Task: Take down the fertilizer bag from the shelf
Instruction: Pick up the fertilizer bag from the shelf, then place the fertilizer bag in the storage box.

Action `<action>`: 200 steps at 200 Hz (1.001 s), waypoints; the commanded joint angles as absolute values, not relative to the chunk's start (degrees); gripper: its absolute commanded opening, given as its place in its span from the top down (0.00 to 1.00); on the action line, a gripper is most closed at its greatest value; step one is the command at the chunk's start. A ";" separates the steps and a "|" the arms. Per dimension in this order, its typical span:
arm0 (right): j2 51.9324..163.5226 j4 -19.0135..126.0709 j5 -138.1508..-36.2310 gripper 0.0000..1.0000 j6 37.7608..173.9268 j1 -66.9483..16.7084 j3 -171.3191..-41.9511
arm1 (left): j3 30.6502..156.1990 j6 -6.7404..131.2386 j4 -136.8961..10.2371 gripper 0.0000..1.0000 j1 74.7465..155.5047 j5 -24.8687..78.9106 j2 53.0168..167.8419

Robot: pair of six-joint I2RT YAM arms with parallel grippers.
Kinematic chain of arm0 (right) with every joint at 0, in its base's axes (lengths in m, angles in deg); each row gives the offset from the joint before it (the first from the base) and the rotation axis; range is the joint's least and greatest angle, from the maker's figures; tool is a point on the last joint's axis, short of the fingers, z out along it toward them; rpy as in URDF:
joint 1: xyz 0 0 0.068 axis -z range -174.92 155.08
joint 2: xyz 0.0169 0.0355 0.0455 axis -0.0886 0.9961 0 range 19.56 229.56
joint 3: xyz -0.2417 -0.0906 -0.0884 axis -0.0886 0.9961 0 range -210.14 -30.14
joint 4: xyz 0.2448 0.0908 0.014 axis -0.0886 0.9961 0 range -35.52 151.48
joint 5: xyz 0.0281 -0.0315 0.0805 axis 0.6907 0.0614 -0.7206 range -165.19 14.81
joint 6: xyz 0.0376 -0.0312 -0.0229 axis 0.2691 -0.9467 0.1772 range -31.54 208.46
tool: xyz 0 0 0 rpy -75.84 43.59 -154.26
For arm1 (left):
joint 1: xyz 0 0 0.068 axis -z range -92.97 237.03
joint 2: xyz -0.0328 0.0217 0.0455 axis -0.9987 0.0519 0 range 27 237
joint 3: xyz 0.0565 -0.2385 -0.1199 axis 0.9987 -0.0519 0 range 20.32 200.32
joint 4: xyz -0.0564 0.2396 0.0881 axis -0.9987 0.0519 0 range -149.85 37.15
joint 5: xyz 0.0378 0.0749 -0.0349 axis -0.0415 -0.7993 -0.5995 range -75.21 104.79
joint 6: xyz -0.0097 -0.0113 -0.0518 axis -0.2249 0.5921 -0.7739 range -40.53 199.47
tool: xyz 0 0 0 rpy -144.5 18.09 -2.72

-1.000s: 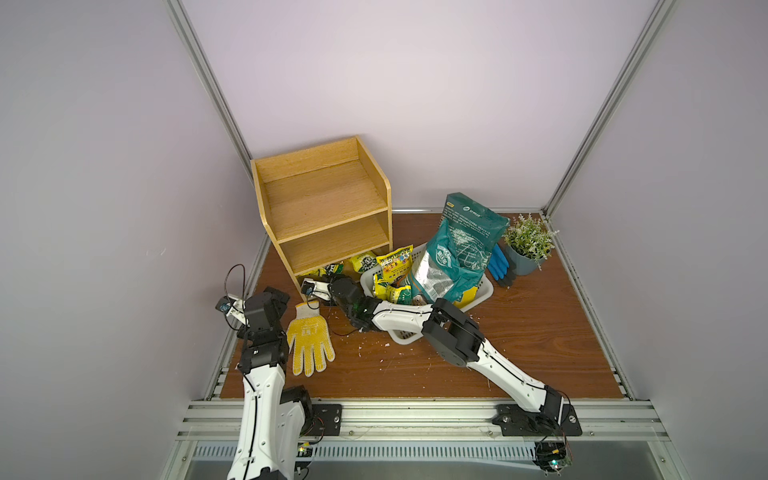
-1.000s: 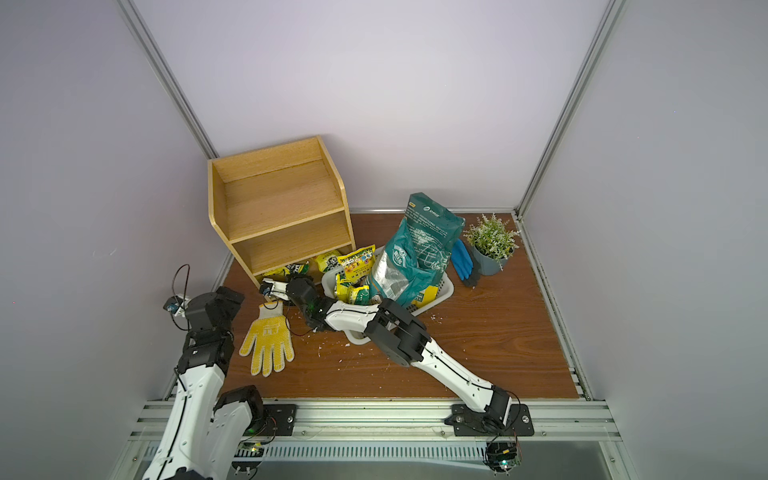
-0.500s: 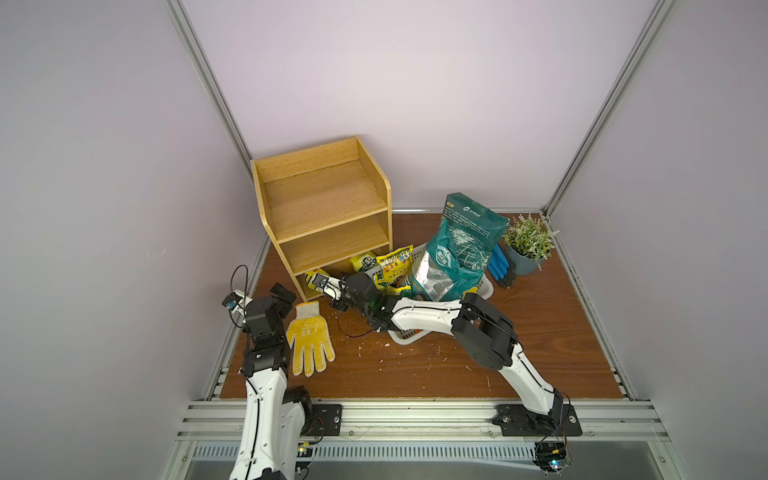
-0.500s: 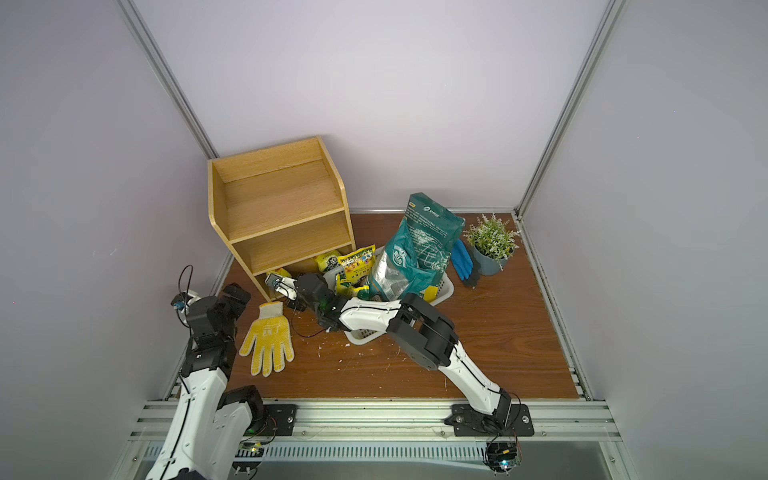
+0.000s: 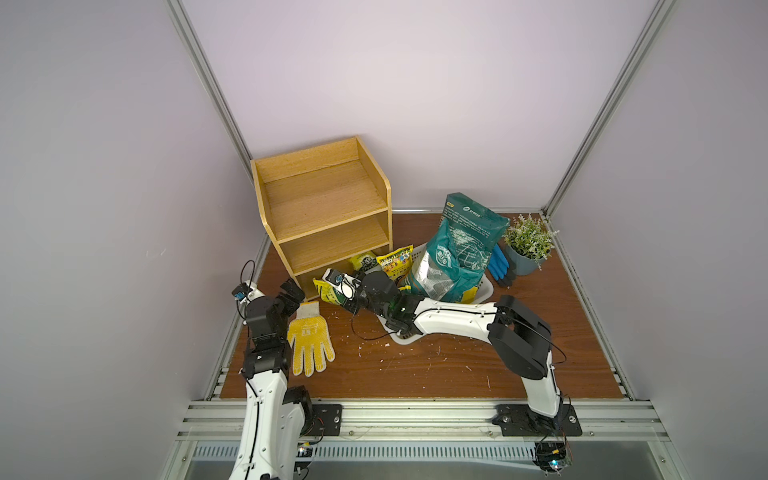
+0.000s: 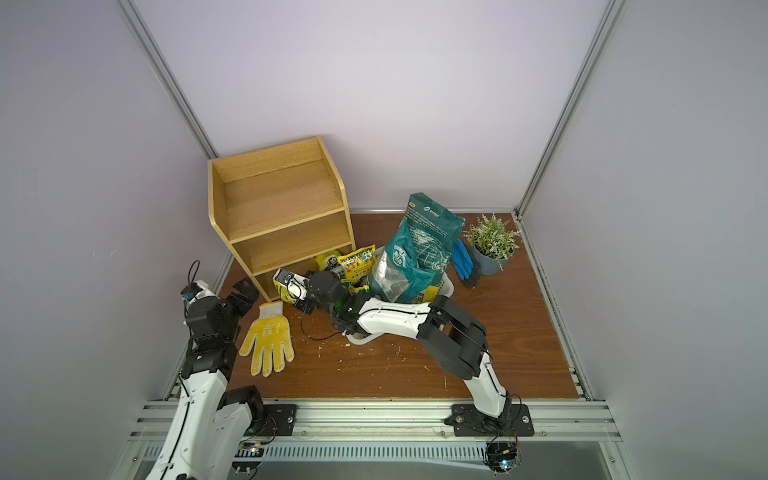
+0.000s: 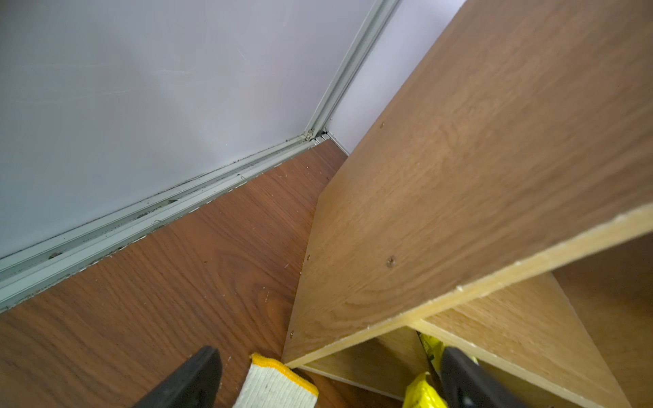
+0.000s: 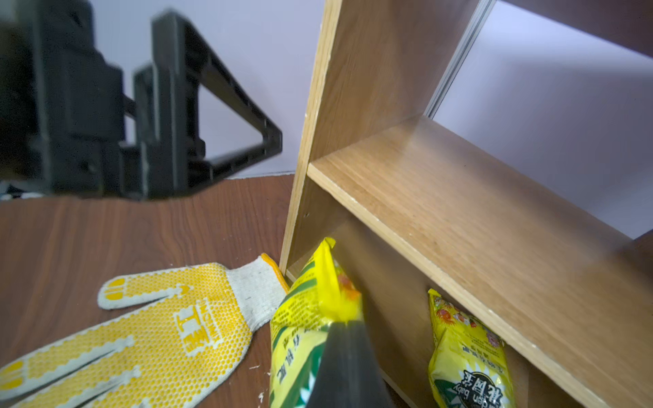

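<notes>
1. Two pincers are in view. The left pincer [image 5: 292, 294], nearest the rail, stands wide and empty over the worktop [image 5: 415, 365], just beside the shelf's front corner.
2. Knit glove [image 5: 309, 340]: white fabric with a yellow dotted rubber palm, lying flat. Its cuff touches the foot of the shelf.
3. The right pincer [image 8: 348, 328] is clamped on the crimped top seam of the fertilizer bag [image 8: 304, 339]. The bag is a soft, pillow-shaped pouch of glossy yellow film with green print.
4. Location: the bag is at the front opening of the bottom tier of the shelf [image 5: 324, 199], just beside a side board. Whether its base rests on the tier or on the worktop, or is lifted off, cannot be told.
5. Progress, as judged: the grasp is made. Whether the bag is drawn clear cannot be told; letting go of it is not yet done.
6. Shelf: light wood-grain board with raw cut edges and visible screw heads. Its two upper tiers are bare. A second yellow pouch [image 8: 466, 353] sits deeper in the bottom tier.
7. Farther back: a white perforated plastic basket [image 5: 487, 287] holds a large crinkled teal sack [image 5: 457, 253]. Blue rubber gloves [image 5: 498, 262] and a potted plant [image 5: 528, 237] lie beyond.
</notes>
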State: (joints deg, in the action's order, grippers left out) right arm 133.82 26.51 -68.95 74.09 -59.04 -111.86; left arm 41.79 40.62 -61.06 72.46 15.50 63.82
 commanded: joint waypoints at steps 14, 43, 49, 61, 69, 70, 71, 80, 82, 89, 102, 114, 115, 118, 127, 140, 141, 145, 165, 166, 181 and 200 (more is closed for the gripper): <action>125.25 22.77 -71.88 1.00 77.82 -59.30 -111.56 | 44.31 43.64 -57.40 0.00 73.80 17.55 61.47; 120.66 25.73 -71.92 1.00 77.56 -59.10 -109.82 | 46.67 44.58 -56.82 0.00 74.45 21.30 62.00; 119.60 26.51 -71.63 1.00 77.33 -59.00 -109.41 | 47.29 44.79 -56.62 0.00 74.59 22.35 62.34; 117.27 27.77 -70.75 1.00 76.83 -58.70 -108.41 | 48.60 45.10 -56.13 0.00 74.80 24.52 63.02; 115.64 28.46 -69.93 1.00 76.15 -58.48 -107.55 | 49.26 45.21 -55.62 0.00 75.07 25.79 63.65; 115.42 28.55 -69.79 1.00 76.07 -58.43 -107.43 | 49.38 45.11 -55.58 0.00 75.07 25.96 63.70; 115.21 28.64 -69.68 1.00 75.98 -58.40 -107.33 | 49.53 45.11 -55.52 0.00 75.12 26.09 63.76; 113.25 29.55 -68.65 1.00 75.21 -58.01 -106.39 | 50.06 45.10 -55.13 0.00 75.25 27.49 64.19; 112.92 29.83 -68.44 1.00 75.02 -57.93 -106.20 | 50.22 45.10 -55.04 0.00 75.32 27.72 64.20; 111.50 30.86 -67.89 1.00 74.38 -57.61 -105.55 | 50.35 44.90 -55.01 0.00 75.49 28.82 64.35; 109.04 33.50 -66.89 1.00 73.00 -56.91 -104.58 | 50.23 44.24 -55.23 0.00 75.98 30.64 64.58; 106.88 36.40 -66.18 1.00 71.84 -56.34 -103.70 | 50.19 43.78 -55.28 0.01 77.15 31.64 64.78; 106.82 36.65 -66.11 1.00 71.76 -56.35 -103.62 | 50.15 43.83 -55.23 0.01 77.30 31.70 64.83; 106.22 37.42 -65.99 1.00 71.62 -56.19 -103.47 | 50.15 43.87 -55.23 0.01 77.80 31.76 64.98; 104.68 39.66 -65.75 1.00 71.49 -55.71 -102.90 | 50.18 44.09 -54.98 0.01 80.11 31.12 65.50; 102.54 42.35 -65.12 1.00 71.76 -55.16 -102.14 | 50.54 44.60 -54.41 0.01 85.56 27.54 66.55; 102.36 42.44 -65.06 1.00 71.76 -55.14 -102.04 | 50.55 44.72 -54.40 0.01 86.07 27.18 66.68; 101.73 42.94 -64.84 1.00 71.80 -54.99 -101.81 | 50.70 44.86 -54.40 0.01 88.12 25.66 66.98; 98.88 45.14 -63.32 1.00 71.68 -54.69 -100.51 | 50.80 44.90 -55.51 0.00 97.26 19.12 69.09; 98.81 45.32 -63.28 1.00 71.68 -54.64 -100.48 | 50.81 44.87 -55.61 0.00 97.55 18.93 69.18; 96.72 48.07 -62.15 1.00 70.68 -54.47 -100.06 | 50.26 43.74 -57.55 0.00 100.63 17.87 70.84; 93.32 52.90 -63.15 1.00 70.22 -53.68 -99.75 | 50.20 43.06 -59.35 0.00 101.68 18.09 72.28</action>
